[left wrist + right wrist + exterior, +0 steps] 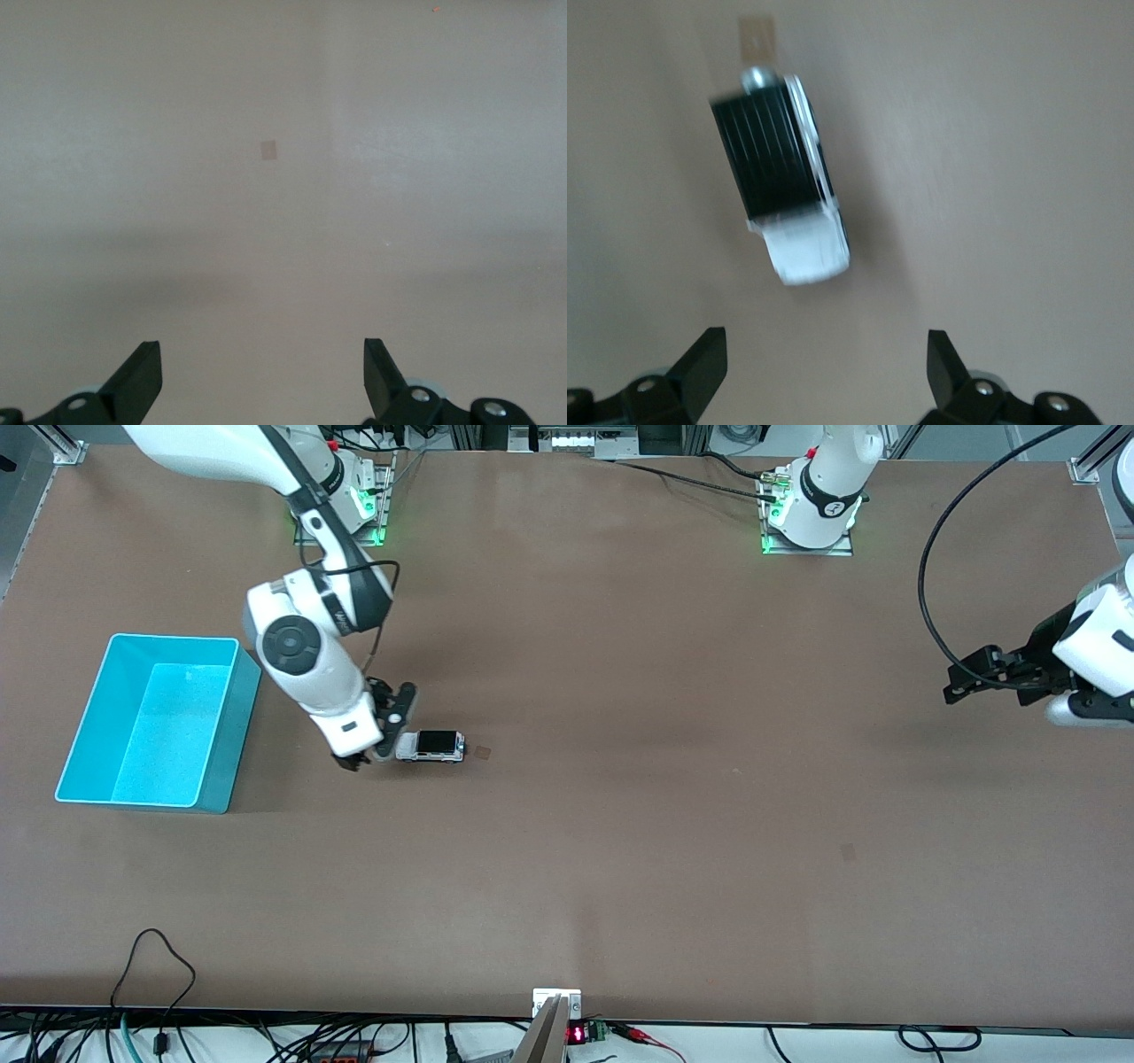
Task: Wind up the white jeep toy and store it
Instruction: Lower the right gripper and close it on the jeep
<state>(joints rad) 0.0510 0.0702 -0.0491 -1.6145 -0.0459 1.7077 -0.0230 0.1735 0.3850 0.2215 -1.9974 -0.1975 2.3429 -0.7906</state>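
**Jeep on the table, both grippers released**

I find the white jeep toy [431, 746] standing on its wheels on the brown table [620, 824], black roof panel up, toward the right arm's end of the table. Its long axis runs along the table's length, parallel to the edge nearest the front camera. The white bonnet end points toward the turquoise bin [155, 722]; the tail end, with a round grey part on it, points toward the left arm's end of the table. A small tan patch [482, 753] lies on the table just beside that tail end.

The right gripper [370, 756] sits low at the bonnet end of the jeep, its fingers spread and holding nothing. From the front view I cannot tell whether a fingertip touches the toy. The right wrist view settles it: the jeep [784, 181] lies clear of both fingertips [704, 359], angled slightly off the line between them, bonnet nearest the gripper [824, 363]. That view also shows the ribbing on the black roof, which the front view does not resolve.

The bin stands apart from the jeep, at the right arm's end; only the front view shows it.

The left gripper [961, 682] waits in the air over the left arm's end of the table, released and empty. Its wrist view shows only spread fingertips [142, 372] over bare table, with a small tan mark [268, 150].
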